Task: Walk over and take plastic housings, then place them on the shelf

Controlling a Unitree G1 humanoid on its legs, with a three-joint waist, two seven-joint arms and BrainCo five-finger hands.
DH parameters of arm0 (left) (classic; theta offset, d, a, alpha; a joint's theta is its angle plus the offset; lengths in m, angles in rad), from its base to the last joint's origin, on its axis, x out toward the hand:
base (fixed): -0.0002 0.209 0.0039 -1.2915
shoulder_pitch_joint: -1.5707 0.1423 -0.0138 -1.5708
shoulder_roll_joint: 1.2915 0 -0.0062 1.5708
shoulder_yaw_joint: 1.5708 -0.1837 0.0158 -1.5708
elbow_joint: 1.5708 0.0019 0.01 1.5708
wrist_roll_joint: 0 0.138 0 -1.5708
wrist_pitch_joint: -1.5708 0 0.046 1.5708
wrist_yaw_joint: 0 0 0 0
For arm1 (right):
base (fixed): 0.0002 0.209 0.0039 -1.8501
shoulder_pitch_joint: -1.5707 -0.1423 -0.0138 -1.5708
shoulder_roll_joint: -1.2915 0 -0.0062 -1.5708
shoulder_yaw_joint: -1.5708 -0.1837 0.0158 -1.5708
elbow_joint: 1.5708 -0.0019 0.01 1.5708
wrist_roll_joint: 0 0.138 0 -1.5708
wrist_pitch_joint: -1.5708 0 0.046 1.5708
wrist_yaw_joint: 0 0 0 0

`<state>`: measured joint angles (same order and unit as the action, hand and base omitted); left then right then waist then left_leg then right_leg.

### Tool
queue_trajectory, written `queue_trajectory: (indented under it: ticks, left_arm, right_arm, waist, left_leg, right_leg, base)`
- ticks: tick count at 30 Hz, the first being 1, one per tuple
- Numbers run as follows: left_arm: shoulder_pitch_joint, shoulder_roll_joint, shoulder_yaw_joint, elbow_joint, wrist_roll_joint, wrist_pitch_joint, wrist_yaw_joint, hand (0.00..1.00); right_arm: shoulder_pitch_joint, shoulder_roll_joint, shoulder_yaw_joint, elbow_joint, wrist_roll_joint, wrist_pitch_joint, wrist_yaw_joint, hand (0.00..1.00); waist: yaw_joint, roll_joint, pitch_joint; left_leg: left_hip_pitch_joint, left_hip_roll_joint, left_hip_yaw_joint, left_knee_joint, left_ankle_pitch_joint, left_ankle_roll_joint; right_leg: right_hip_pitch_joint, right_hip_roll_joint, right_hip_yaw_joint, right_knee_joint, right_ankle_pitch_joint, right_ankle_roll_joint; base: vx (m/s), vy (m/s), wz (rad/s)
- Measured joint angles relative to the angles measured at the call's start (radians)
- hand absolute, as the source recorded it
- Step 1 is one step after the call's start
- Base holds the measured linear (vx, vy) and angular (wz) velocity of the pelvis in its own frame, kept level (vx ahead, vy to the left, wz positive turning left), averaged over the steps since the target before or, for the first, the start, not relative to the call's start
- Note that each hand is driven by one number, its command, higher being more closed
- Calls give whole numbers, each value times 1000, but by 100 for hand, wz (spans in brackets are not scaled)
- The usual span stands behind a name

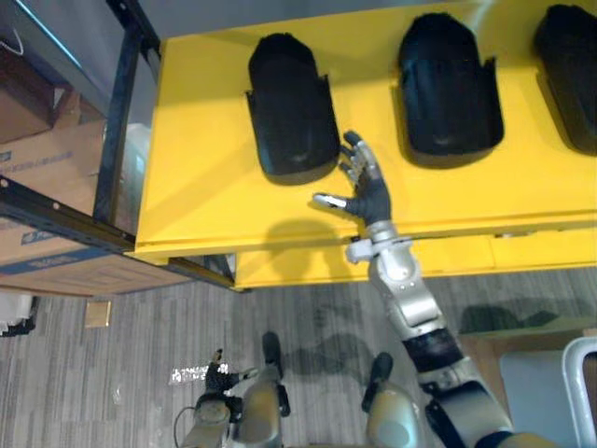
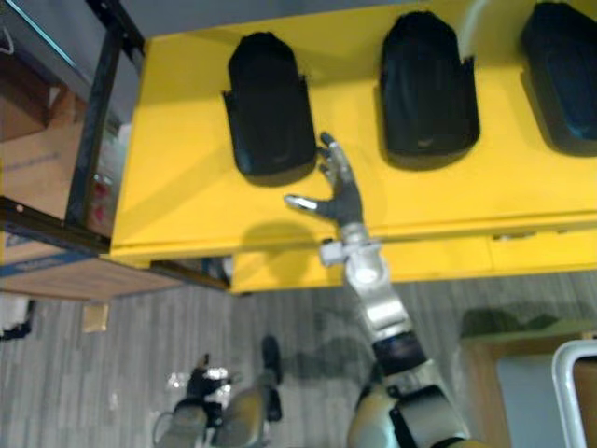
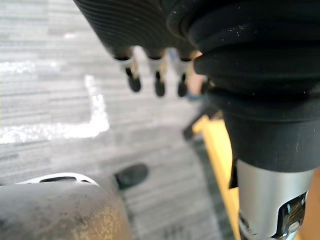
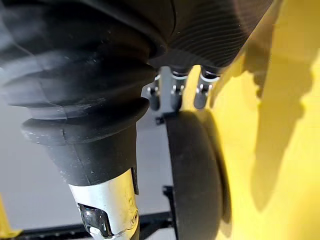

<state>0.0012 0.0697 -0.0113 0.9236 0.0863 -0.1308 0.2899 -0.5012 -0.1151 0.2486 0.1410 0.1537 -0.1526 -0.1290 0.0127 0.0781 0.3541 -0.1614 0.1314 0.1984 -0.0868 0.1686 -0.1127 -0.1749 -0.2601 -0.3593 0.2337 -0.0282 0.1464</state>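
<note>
Three black plastic housings lie in a row on the yellow shelf [image 1: 205, 187] in my left eye view: the left housing [image 1: 291, 107], the middle housing [image 1: 448, 84] and the right housing [image 1: 571, 65], each apart from the next, with rounded ends pointing away from the robot. The right hand [image 1: 368, 191] reaches over the shelf's front edge. Its fingers [image 1: 353, 154] are straight and spread, with the tips just beside the near right corner of the left housing. I cannot tell whether they touch it. The thumb sticks out sideways over bare yellow, and the hand grips nothing. To the left of the shelf stands a dark metal rack frame [image 1: 117, 121] with cardboard boxes [image 1: 47, 159] behind it, and grey floor [image 1: 140, 345] lies below. In the right eye view the layout is the same, and the hand sits between the left and middle housings, nearer the left one. In the left wrist view the left hand [image 3: 130, 25] hangs low above the grey floor, its fingers relaxed, loosely apart and empty, with a strip of the yellow shelf past them. In the right wrist view the right hand's fingers point straight ahead, uncurled, their tips right at the curved black side of the left housing, which rests on the yellow shelf.
</note>
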Motion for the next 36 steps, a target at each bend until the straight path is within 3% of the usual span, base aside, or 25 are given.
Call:
queue_trajectory:
  ticks: [33, 36]
  left_arm:
    - [0, -1, 6, -1, -1, -1, -1, 0]
    - [0, -1, 6, -1, -1, -1, -1, 0]
  right_arm:
    - [-77, 0, -12, 92, -1, 1, -3, 0]
    - [-82, 7, -28, 91, -53, 1, -23, 0]
  waist:
    - [3, 0, 0]
    - [3, 0, 0]
  left_leg:
    - [-12, -2, -26, 0, 4, 0]
    - [-12, -2, -26, 0, 4, 0]
  right_leg:
    - [2, -4, -23, 11, -3, -3]
    - [2, -4, -23, 11, -3, -3]
  base:
    - [0, -1, 2]
    - [0, 0, 0]
